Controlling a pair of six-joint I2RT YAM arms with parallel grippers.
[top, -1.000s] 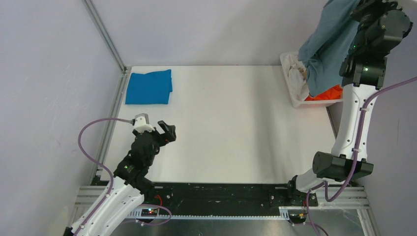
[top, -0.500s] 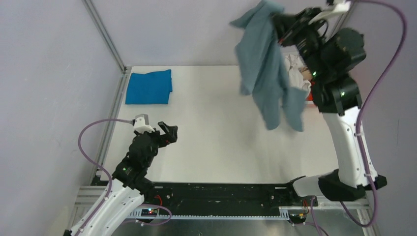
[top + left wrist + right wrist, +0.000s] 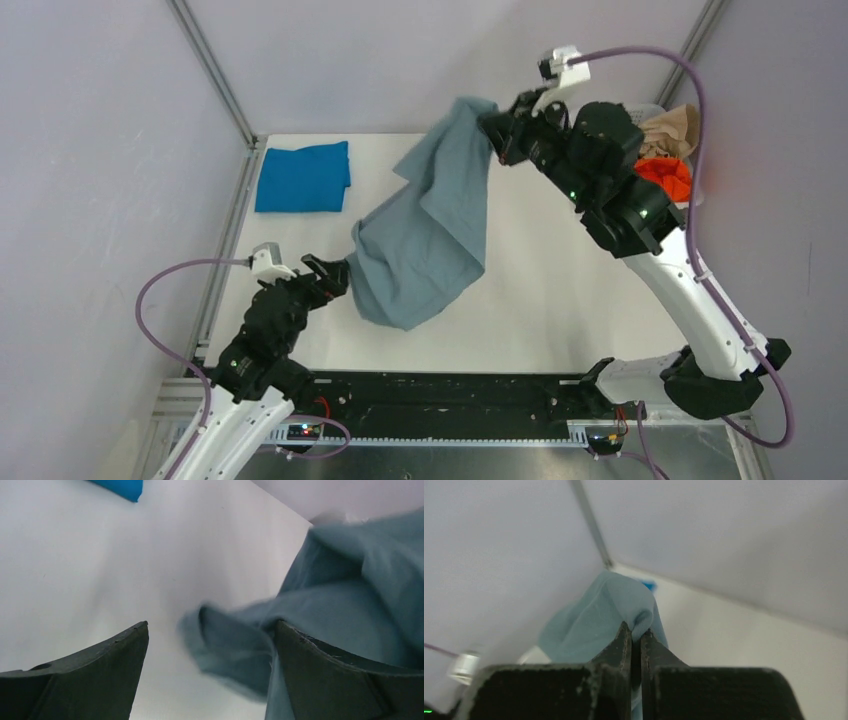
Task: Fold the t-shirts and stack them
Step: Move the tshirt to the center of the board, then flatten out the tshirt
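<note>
You have a white tabletop (image 3: 560,290). At its far right corner sits a bin (image 3: 652,108) holding an orange cloth (image 3: 670,178) and a crumpled tan cloth (image 3: 672,127). A metal rail (image 3: 450,440) runs along the near edge, and a grey post (image 3: 215,75) rises from the far left corner.

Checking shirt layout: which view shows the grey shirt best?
Top external: the whole grey shirt hangs from the right gripper over the table. Left wrist shows a blurred edge; right wrist only the pinched bit.

You have the folded bright blue cloth t-shirt (image 3: 302,177) on the far left corner of the white table (image 3: 560,290). The large grey-blue cloth t-shirt (image 3: 430,235) hangs from the right gripper (image 3: 492,128) over the middle, and its lower end is just beside the left gripper (image 3: 328,272).
</note>
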